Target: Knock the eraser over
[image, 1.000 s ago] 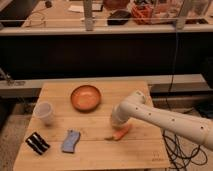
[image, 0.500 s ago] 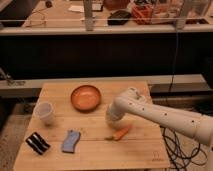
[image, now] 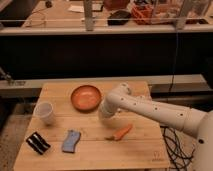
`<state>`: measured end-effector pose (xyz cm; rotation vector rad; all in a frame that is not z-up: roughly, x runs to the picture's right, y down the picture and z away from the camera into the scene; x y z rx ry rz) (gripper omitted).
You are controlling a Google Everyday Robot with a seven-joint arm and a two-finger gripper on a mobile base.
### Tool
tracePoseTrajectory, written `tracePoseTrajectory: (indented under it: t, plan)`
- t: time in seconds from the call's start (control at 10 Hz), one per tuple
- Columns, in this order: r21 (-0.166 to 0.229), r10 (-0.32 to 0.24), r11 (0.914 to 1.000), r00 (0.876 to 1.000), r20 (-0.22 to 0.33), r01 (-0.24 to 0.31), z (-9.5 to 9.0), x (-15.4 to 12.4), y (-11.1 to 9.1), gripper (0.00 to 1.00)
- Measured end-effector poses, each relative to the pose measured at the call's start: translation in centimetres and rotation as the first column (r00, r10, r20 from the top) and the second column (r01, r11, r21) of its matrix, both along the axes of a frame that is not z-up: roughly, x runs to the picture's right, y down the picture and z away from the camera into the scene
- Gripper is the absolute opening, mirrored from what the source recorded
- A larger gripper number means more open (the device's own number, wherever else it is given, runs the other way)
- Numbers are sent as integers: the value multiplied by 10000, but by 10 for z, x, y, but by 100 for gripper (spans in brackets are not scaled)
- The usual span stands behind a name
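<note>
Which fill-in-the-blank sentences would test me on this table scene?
The gripper, between the round orange bowl and the thin orange carrot, does ____ touch the small black striped eraser.
The eraser lies in front of the ____ paper cup.
The flat blue-grey wavy pad lies between the eraser and the ____.
Missing: not; white; carrot.
</note>
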<state>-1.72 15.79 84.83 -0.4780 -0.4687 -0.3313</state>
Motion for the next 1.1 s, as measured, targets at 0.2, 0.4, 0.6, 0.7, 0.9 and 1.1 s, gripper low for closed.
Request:
tracePoseTrajectory:
  t: [0.2,0.4,0.6,0.7,0.9,1.1]
  plan:
    - [-23,-147,9999,9997,178,147,2,-21,0,2]
    - [-92,-181,9998,9996,239,183,-1,-41,2,2]
    - [-120,-193,9997,9995,259,196,-2,-46,4,2]
    - [-128,-215,9997,9993,312,219,-2,-46,5,2]
    - [-155,-289,9994,9985,470,297,-2,-58,6,2]
    - [-209,-377,9990,9975,602,390,-2,-79,6,2]
